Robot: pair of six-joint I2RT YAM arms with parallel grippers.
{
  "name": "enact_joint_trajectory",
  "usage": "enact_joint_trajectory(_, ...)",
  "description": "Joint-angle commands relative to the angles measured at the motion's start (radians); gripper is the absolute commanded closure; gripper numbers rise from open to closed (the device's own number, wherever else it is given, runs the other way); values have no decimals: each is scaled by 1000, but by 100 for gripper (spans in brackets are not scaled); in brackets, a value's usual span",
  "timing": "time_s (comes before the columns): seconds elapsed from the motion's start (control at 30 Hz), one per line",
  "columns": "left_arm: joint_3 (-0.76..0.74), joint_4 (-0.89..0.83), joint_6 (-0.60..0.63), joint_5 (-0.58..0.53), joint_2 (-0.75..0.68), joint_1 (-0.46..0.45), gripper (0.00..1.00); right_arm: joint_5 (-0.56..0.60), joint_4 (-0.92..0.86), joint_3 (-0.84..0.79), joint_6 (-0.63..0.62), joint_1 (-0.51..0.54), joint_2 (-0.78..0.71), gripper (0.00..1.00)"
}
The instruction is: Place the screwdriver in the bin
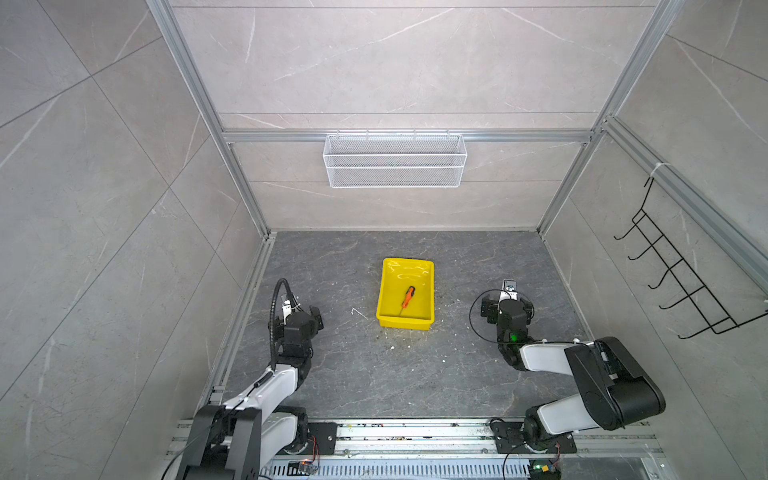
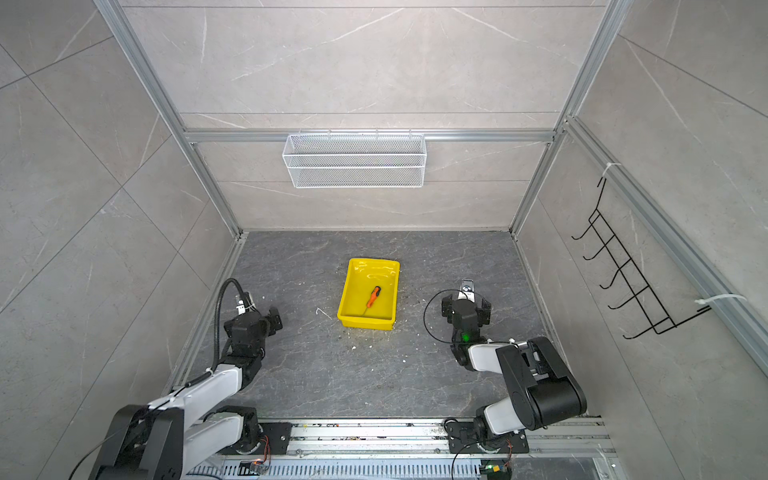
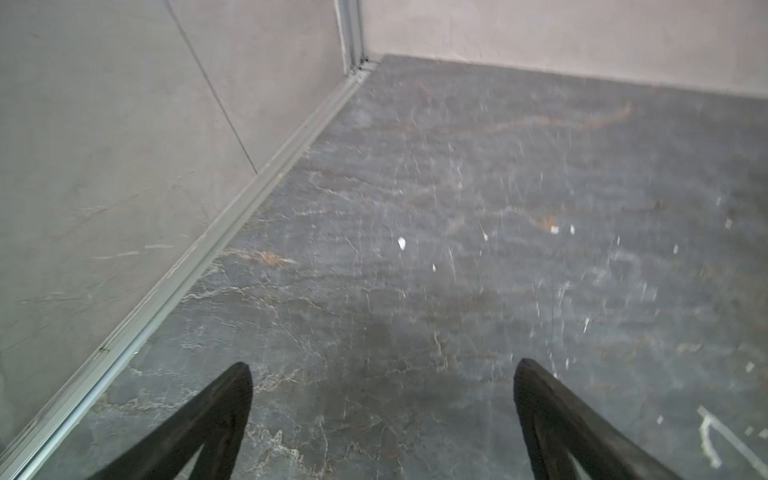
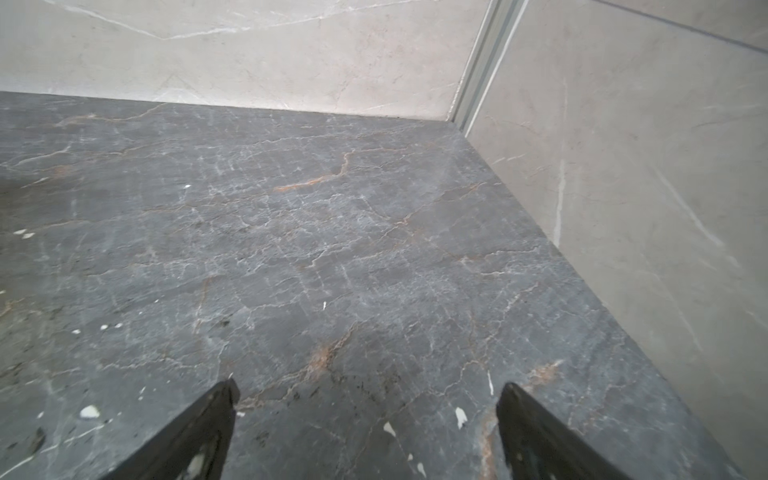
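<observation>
Left fingers [image 3: 208, 424] and right fingers [image 4: 540, 436] stood spread and empty over bare surface [image 1: 332, 374]. Screwdriver [image 1: 408, 296] lay inside the bin [image 1: 405, 323] at centre frame; job looked done, so the arms should just park well clear of it.

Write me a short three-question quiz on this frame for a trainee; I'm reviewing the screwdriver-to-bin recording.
1. True or false: the screwdriver lies inside the yellow bin.
2. The right pincer is: A) shut on the screwdriver; B) open and empty; C) resting on the bin's rim.
3. What hangs on the back wall, beyond the bin?

Key: 1 true; 2 B; 3 the white wire mesh basket.
</observation>
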Motion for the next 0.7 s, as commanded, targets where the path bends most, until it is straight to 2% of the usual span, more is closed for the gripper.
enact_joint_trajectory(0.0,10,254,122,66,76,-1,0,-96,108,-24,-22,-16,-16,0)
enact_joint_trajectory(0.07,28,291,138,71,123,1,0,-138,149,-52,-23,-25,-8,0)
enact_joint_trajectory(0.13,44,325,164,71,171,3,0,-145,314,-57,-63,-28,93,0)
enact_joint_trajectory(0.2,51,399,175,72,245,16,0,-157,80,-14,-10,-35,19,1)
enact_joint_trajectory(0.27,48,486,178,81,315,28,0,-149,232,-33,-41,-37,73,1)
enact_joint_trajectory(0.33,45,442,160,95,288,36,0,-160,101,-11,-15,-40,31,1)
enact_joint_trajectory(0.4,35,477,144,132,311,61,0,-158,176,-22,-27,-42,58,1)
enact_joint_trajectory(0.47,33,545,132,155,374,85,0,-160,125,-15,-18,-41,40,1)
enact_joint_trajectory(0.5,57,534,141,130,392,85,0,-159,131,-16,-20,-41,42,1)
enact_joint_trajectory(0.57,96,375,107,190,350,108,0,-158,150,-18,-21,-43,49,1)
enact_joint_trajectory(0.63,96,414,115,191,368,113,0,-161,135,-15,-18,-42,45,1)
enact_joint_trajectory(0.67,101,381,108,195,357,113,0,-161,137,-15,-19,-43,46,1)
